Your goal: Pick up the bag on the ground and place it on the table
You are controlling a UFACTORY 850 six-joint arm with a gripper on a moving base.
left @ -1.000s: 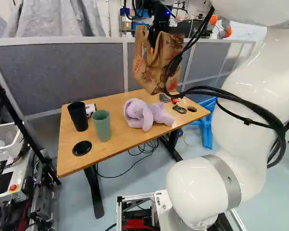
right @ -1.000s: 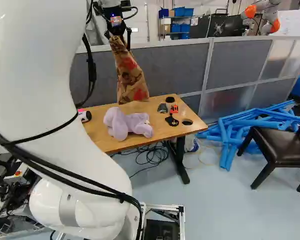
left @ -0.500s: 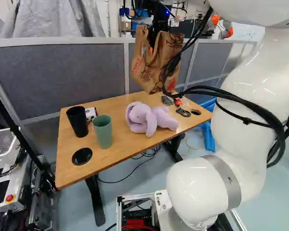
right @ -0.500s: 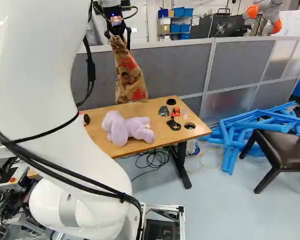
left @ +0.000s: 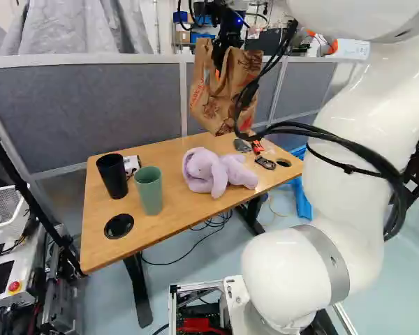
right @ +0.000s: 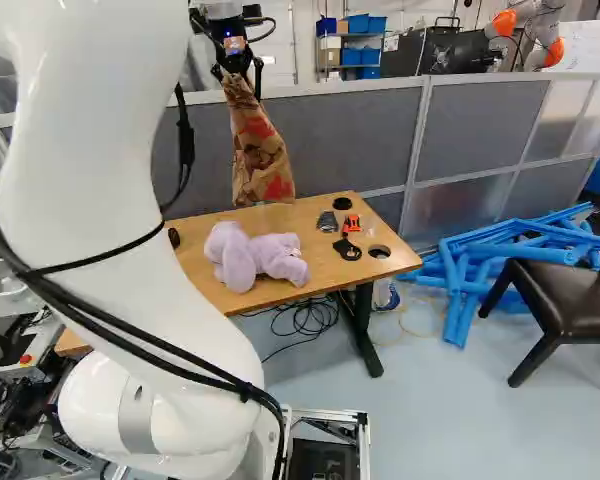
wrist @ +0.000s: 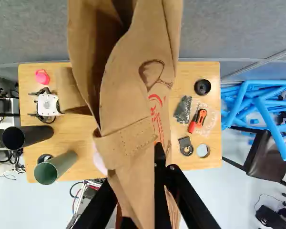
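Observation:
In the right base view my gripper (right: pixel 240 66) is high over the far side of the wooden table (right: pixel 325 275). The brown paper bag (right: pixel 261 155) hangs from it, its bottom overlapping the table's far edge; whether it touches the top I cannot tell. From the left base view, the bag (left: pixel 220 101) looks broad, its handle caught at the gripper. In the wrist view the fingers of my gripper (wrist: pixel 140 183) are shut on the bag (wrist: pixel 133 105), which stretches out ahead of them and covers the middle of the tabletop (wrist: pixel 86 138).
A purple plush toy (left: pixel 218 172), a green cup (left: pixel 149 190) and a black cup (left: pixel 112 176) stand on the table, with small tools (wrist: pixel 197 119) at one end. Behind is a grey partition (left: pixel 84 112). Blue tubes (right: pixel 465 265), a dark chair (right: pixel 555 300) and another robot (right: pixel 535 35) are farther right.
The base has moved slightly, shifting the scene during the first half second. Since then the arm's upper links have swung a little, while the bag, still in the gripper, has barely shifted.

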